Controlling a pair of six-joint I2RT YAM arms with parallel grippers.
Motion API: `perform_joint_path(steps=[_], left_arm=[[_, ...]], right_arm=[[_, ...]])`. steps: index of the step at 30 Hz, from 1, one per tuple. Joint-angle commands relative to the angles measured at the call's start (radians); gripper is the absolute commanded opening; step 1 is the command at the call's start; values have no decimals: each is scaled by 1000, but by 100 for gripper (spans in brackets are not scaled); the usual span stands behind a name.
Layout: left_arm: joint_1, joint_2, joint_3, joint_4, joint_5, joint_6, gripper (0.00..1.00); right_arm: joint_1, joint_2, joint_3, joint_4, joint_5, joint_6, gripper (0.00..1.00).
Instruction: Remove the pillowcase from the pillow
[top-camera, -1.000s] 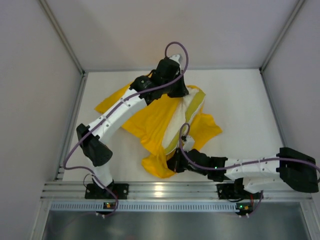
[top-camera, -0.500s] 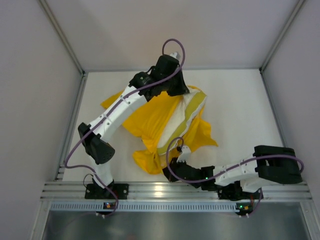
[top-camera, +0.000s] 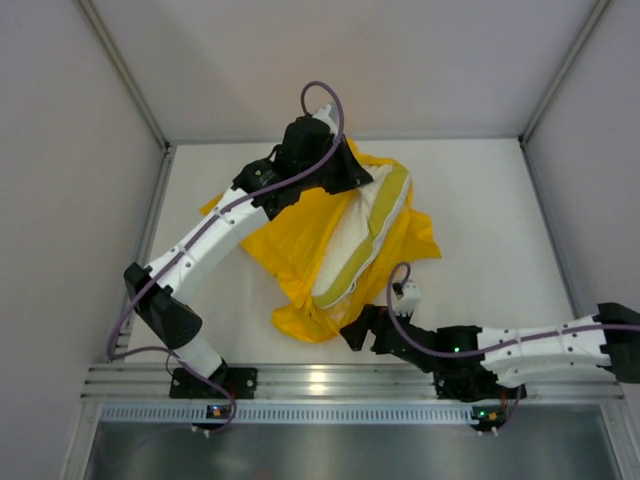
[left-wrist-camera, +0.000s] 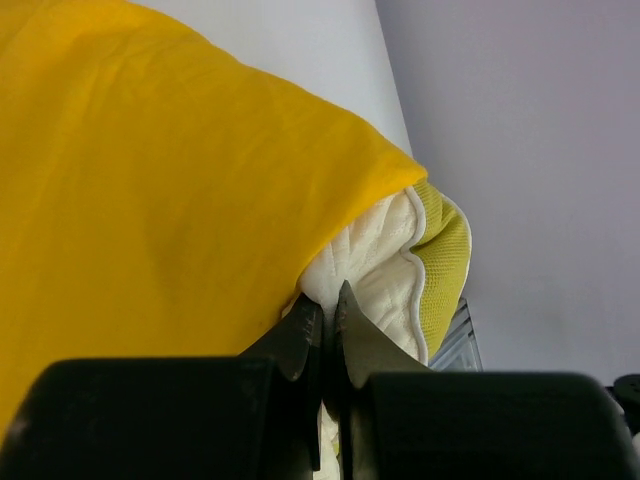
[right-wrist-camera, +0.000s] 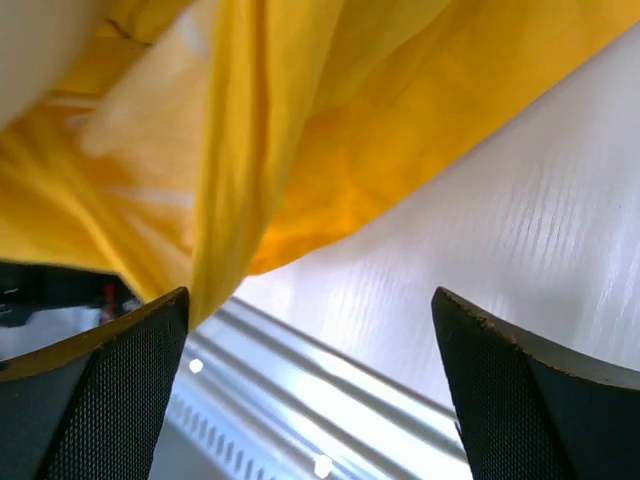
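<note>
The cream pillow (top-camera: 352, 238), with a yellow-green mesh band, lies mid-table and sticks halfway out of the bright yellow pillowcase (top-camera: 285, 245). At its far end my left gripper (top-camera: 343, 182) is shut on the pillow's quilted corner. In the left wrist view the pillow (left-wrist-camera: 385, 262) is pinched between the closed jaws of the left gripper (left-wrist-camera: 331, 305), and the pillowcase (left-wrist-camera: 150, 200) covers the left side. My right gripper (top-camera: 357, 330) sits low at the pillowcase's near edge and is wide open. In its wrist view the right gripper (right-wrist-camera: 310, 325) holds nothing; a pillowcase (right-wrist-camera: 250, 130) fold hangs beside its left finger.
A ribbed aluminium rail (top-camera: 320, 378) runs along the near edge, right below the right gripper. Grey enclosure walls (top-camera: 80, 150) close in the white table (top-camera: 480, 200) on the left, far and right sides.
My right gripper has opened and let go of the pillowcase's near edge, its arm now stretched low along the rail. The left arm held the pillow's far end nearly still.
</note>
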Motion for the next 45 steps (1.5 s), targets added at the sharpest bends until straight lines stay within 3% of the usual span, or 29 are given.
perform_joint_path(steps=[1, 5, 8, 17, 19, 22, 25, 30, 37, 45], left_arm=[[-5, -17, 6, 241, 57, 29, 0], [-6, 8, 16, 251, 67, 52, 0], [-6, 14, 15, 249, 67, 63, 0], [-14, 20, 16, 251, 57, 57, 0], [-19, 25, 16, 251, 58, 57, 0], [-23, 23, 13, 251, 58, 54, 0], [-29, 20, 13, 251, 54, 54, 0], [-31, 16, 19, 251, 52, 60, 0], [-31, 14, 16, 251, 58, 55, 0], [-37, 7, 13, 252, 61, 50, 0]], right_arm=[[6, -241, 5, -258, -58, -3, 100], [8, -488, 3, -264, -114, -69, 99], [9, -522, 55, -276, -101, -107, 99], [-43, -340, 276, -281, 76, -204, 100], [-102, -297, 319, -272, 42, -236, 99], [-277, -208, 352, -227, -125, -273, 100], [-317, -160, 359, -198, -148, -278, 100], [-331, -133, 341, -155, -167, -278, 99], [-354, -133, 269, 29, -254, -276, 99], [-365, -80, 250, 46, -233, -265, 99]])
